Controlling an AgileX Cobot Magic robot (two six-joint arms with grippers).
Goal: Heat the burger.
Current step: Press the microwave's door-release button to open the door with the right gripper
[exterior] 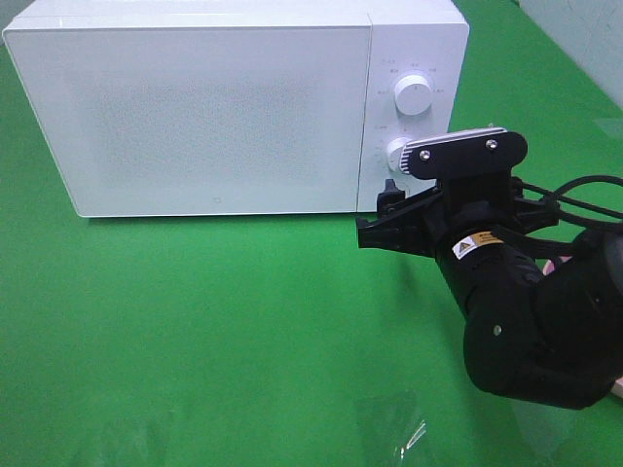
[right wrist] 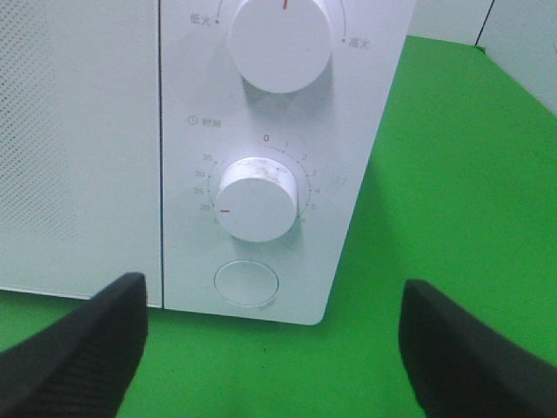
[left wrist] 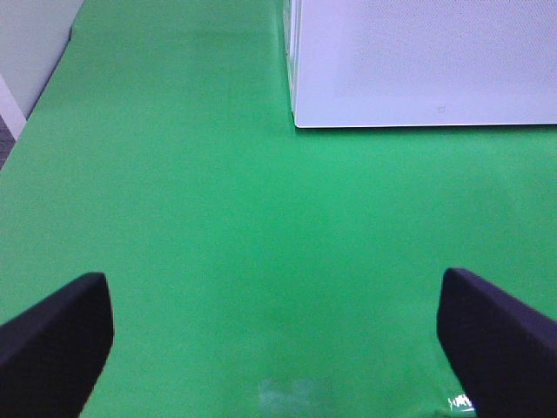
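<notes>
- The burger shows in none of the views, so I cannot tell where it is.
- A white microwave point(exterior: 195, 107) stands at the back of the green table point(exterior: 195, 341), and its door point(exterior: 185, 117) is shut.
- The control panel on the microwave's right side carries an upper dial point(right wrist: 280, 39), a timer dial point(right wrist: 258, 198) below it and a round button point(right wrist: 246, 284) at the bottom.
- The red mark on the timer dial points toward the 20 on its scale.
- The right claw point(right wrist: 274, 348) hangs just in front of the control panel and faces the timer dial. Its fingers point(right wrist: 78, 348) are spread wide, touch nothing and hold nothing.
- In the high view the right arm's wrist camera partly covers the timer dial.
- The left claw point(left wrist: 278, 340) is high over bare table, with the microwave's front corner ahead of it. It is also spread wide and empty.
</notes>
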